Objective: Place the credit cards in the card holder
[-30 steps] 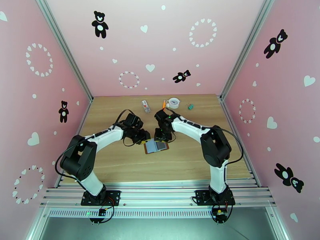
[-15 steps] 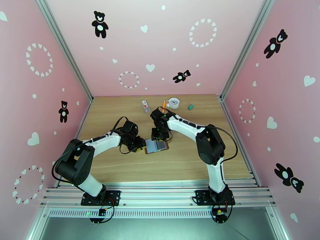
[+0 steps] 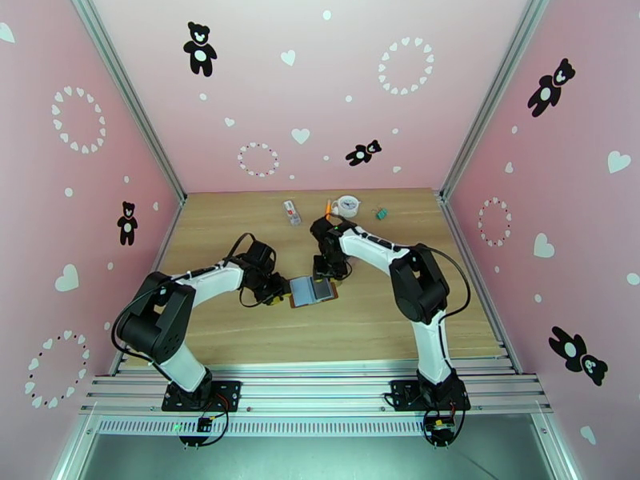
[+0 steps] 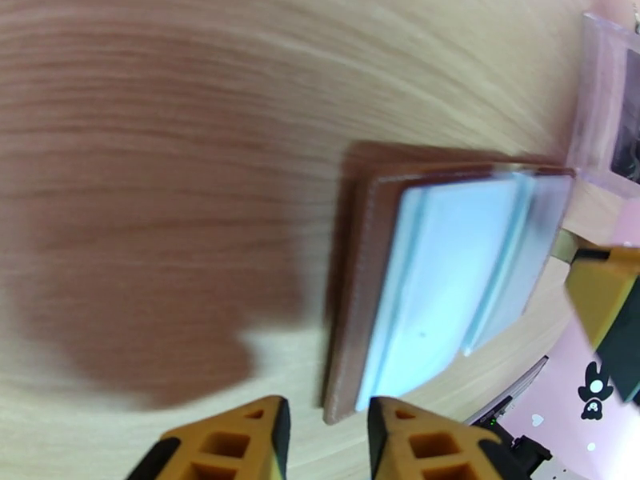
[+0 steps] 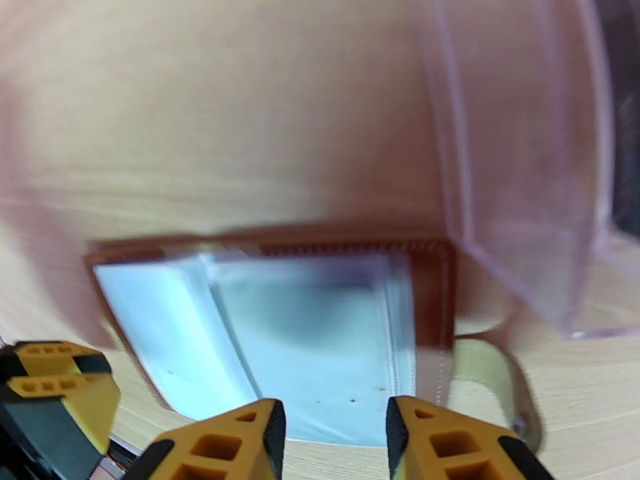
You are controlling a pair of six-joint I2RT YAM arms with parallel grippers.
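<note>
The card holder (image 3: 313,291) lies open on the table, with a brown rim and grey-blue pockets (image 4: 448,282) facing up; its snap tab (image 5: 490,379) sticks out at one side. My left gripper (image 3: 276,294) sits low at its left edge, and the fingers (image 4: 324,442) are slightly apart with the holder's corner just at the gap. My right gripper (image 3: 329,270) hovers over the far edge, its fingers (image 5: 332,442) apart and holding nothing. I see no loose credit card. A dark shape shows through the see-through pouch (image 4: 612,114).
The see-through plastic pouch (image 5: 528,154) lies right behind the holder, under the right wrist. At the back of the table are a white-and-red packet (image 3: 292,211), an orange item (image 3: 328,208), a white round object (image 3: 348,206) and a small green piece (image 3: 382,212).
My left gripper has come down and forward to the holder's left edge. The right gripper swung slightly left, then back over the far edge. The holder has barely moved.
</note>
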